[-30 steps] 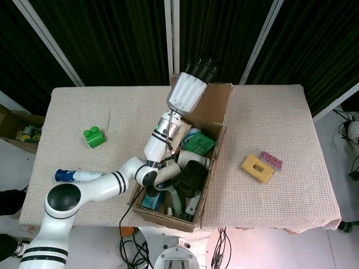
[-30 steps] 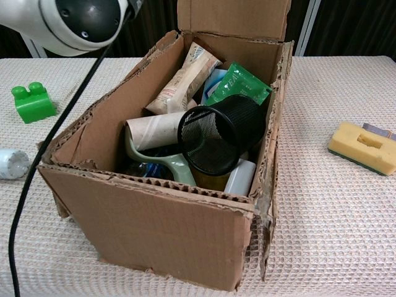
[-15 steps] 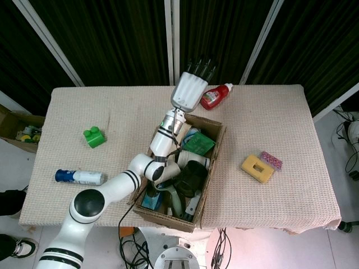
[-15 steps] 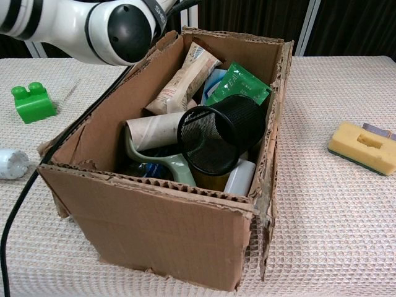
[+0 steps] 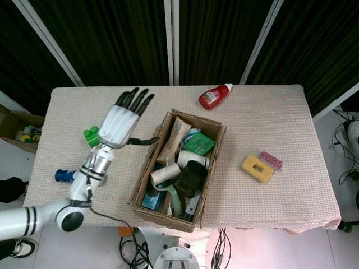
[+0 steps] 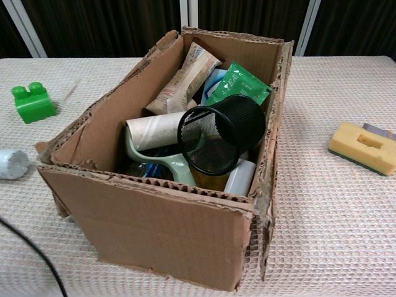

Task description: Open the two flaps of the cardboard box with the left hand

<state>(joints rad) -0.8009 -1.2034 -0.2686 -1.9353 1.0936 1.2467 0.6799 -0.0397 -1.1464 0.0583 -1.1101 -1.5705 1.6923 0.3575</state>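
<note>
The cardboard box (image 5: 148, 166) stands open near the table's front edge, packed with several items: a black mesh cup (image 6: 223, 139), a cardboard tube, a green packet. Its walls (image 6: 154, 229) have torn edges and no flap stands above the rim. In the head view my left hand (image 5: 120, 122) hovers left of the box, above the table, fingers spread and holding nothing; its thumb points toward the box's left wall without touching it. The chest view shows no hand, only a black cable (image 6: 34, 253) at the bottom left. My right hand is out of both views.
A green block (image 6: 32, 102) sits left of the box, partly behind my hand in the head view. A blue-and-white bottle (image 5: 63, 175) lies at the front left. A red bottle (image 5: 214, 96) lies behind the box. A yellow sponge (image 5: 257, 168) and a pink piece (image 5: 271, 159) lie to the right.
My left hand has swung from the box's far flap out to the left of the box. The far flap, upright a second ago, has dropped out of sight, uncovering the red bottle.
</note>
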